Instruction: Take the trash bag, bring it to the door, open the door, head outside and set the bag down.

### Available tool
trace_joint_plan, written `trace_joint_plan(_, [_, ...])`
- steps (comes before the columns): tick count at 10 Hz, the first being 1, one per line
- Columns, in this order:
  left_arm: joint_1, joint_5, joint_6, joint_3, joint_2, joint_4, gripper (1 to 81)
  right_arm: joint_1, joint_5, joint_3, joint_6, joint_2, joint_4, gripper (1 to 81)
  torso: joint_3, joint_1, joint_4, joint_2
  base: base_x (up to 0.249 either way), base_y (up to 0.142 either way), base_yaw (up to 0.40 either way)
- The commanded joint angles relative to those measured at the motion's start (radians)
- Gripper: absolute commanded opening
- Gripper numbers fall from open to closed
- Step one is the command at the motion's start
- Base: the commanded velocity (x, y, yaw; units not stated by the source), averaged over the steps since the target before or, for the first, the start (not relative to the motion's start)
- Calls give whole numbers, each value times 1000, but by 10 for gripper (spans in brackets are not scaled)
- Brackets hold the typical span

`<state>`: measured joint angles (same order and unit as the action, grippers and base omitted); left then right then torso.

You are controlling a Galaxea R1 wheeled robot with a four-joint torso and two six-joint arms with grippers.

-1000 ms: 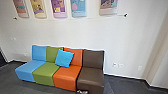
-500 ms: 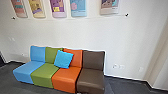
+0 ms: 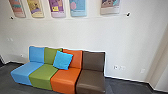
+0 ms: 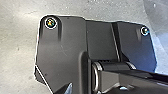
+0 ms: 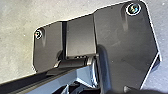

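Clock positions refer to the head view, twelve at its top edge. A low sofa of four joined seats stands near a white wall [image 3: 82, 32], extending from eight o'clock to six. In order toward six o'clock, the seats are a blue seat [image 3: 27, 71], a green seat [image 3: 42, 75], an orange seat [image 3: 65, 78] and a brown seat [image 3: 90, 80]. A bright blue cushion [image 3: 63, 60], at eight o'clock from the centre, leans tilted across the green and orange backrests. Above, five colored posters [image 3: 58, 7] span from ten o'clock to one; beneath them a thin line runs between two dark fixtures [image 3: 128, 14], at ten and two. Pale outlet plates [image 3: 116, 67] are set low in the wall at four o'clock. A dark baseboard [image 3: 125, 80] borders the dark grey floor [image 3: 118, 87], visible between four and five o'clock. In both wrist views, the robot's own dark plate and jointed bar lie over a paler grey, speckled ground [image 4: 17, 50]. Left claw and right claw: whether either is apart, together or clamped on anything cannot be told. Trash bag: location cannot be told.
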<state>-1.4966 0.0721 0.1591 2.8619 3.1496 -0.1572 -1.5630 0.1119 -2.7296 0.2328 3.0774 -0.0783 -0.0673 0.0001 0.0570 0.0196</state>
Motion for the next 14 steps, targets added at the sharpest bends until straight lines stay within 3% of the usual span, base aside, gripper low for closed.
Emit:
trace_joint_plan(1, [46,-55,2,1,3,-7,811,34,-51,2,-4,2,-5,811,0,0,0,0,105,0,0])
trace_joint_plan(14, [46,-55,2,1,2,-7,811,34,-51,2,-4,3,-5,811,0,0,0,0,100,0,0])
